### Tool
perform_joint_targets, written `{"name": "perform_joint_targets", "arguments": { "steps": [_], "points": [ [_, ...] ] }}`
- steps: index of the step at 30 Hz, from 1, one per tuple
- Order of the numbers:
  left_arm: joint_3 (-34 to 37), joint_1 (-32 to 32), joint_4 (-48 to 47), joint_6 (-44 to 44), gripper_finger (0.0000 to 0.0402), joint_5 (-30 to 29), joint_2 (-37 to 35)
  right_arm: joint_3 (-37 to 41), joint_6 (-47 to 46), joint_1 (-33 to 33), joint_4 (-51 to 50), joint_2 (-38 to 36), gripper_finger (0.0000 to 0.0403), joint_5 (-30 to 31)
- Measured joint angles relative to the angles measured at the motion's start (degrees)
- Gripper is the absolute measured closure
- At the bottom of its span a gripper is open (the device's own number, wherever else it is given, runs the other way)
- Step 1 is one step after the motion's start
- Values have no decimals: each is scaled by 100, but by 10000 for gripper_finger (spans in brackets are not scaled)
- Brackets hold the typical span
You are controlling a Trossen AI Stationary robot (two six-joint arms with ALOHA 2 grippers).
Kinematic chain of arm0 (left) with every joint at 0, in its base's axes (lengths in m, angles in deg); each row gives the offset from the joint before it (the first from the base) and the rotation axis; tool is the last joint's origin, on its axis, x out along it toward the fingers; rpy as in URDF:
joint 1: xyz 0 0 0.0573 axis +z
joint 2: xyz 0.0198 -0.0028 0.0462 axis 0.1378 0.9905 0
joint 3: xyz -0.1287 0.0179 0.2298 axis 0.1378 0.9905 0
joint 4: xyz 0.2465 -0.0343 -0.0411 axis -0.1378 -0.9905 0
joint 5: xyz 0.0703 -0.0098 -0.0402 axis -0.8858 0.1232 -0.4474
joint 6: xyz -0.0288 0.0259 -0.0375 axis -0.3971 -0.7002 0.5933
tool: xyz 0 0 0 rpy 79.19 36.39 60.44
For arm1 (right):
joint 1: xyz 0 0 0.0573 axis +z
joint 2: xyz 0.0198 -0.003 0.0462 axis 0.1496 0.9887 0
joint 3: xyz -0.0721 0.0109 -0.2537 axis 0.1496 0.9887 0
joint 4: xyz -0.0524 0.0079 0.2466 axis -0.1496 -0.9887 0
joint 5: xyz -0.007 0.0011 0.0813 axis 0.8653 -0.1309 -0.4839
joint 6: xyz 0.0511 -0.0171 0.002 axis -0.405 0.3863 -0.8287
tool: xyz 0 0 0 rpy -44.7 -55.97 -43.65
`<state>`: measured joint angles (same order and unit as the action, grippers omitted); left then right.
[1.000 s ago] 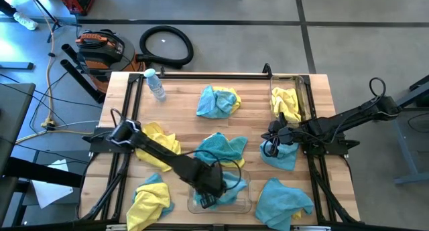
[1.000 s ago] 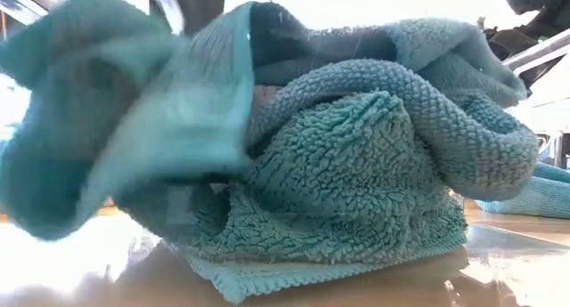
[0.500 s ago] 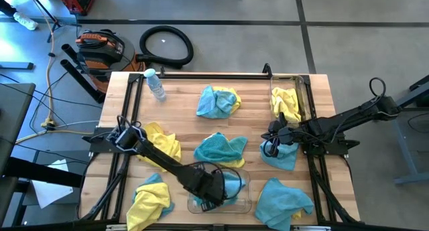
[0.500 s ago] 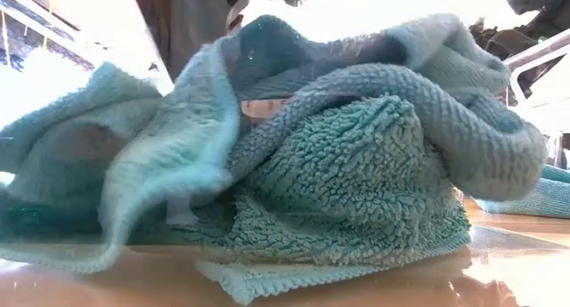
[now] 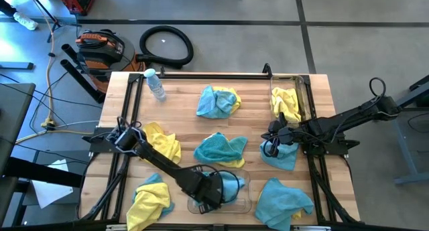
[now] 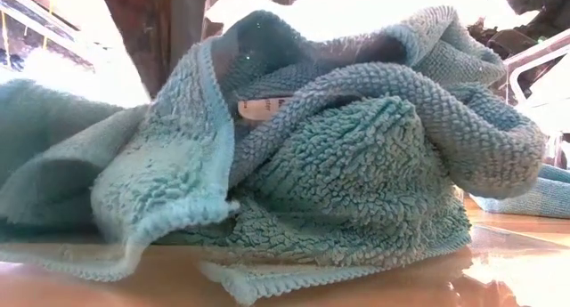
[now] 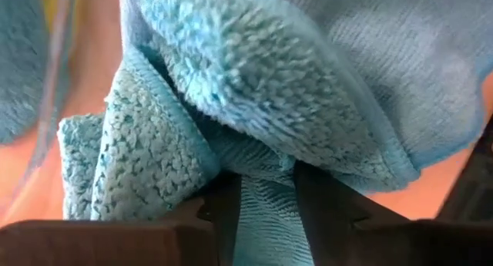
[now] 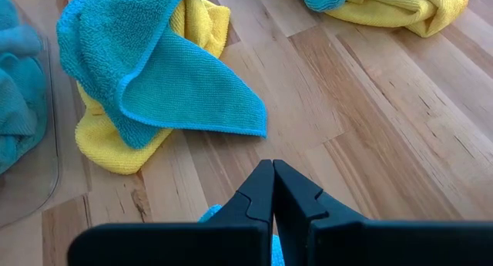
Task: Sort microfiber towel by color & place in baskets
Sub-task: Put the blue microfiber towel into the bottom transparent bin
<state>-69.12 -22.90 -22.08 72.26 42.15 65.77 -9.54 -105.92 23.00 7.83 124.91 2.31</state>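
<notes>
From above: left gripper (image 5: 209,197) lowered into the clear basket (image 5: 242,203) at the table's near edge, blue towel (image 5: 230,186) now settled inside instead of hanging from the fingers; right gripper (image 5: 274,138) parked shut near the right edge, beside the basket with yellow towels (image 5: 287,104). At table height: blue towel (image 6: 338,165) slumped flat, no longer lifted. From the left wrist: fingers (image 7: 323,204) parted, cloth lying loose between them, apparently released. From the right wrist: fingers (image 8: 262,196) pressed together, holding nothing. One more blue towel sorted, by the look of it.

Overhead, table-level and two wrist close-ups
</notes>
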Motion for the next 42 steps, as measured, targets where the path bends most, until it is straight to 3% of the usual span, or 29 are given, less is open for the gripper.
{"name": "perform_joint_targets", "arguments": {
  "steps": [3,7,18,24,33,42],
  "points": [
    [0,130,-78,57,281,351,-59,0,0,1,0,0,402,0],
    [2,214,-106,-43,280,366,-252,0,0,0,-5,2,402,0],
    [-2,155,-222,-144,280,-391,-1051,0,1,0,-47,2,402,1],
    [0,71,-262,-291,280,-550,-1073,0,0,2,-44,2,402,2],
    [0,-204,-398,-800,298,-1363,-1117,0,-2,0,-42,2,402,138],
    [911,-1,-324,-783,314,-1413,-1563,2,0,0,14,2,402,209]
  ]
}}
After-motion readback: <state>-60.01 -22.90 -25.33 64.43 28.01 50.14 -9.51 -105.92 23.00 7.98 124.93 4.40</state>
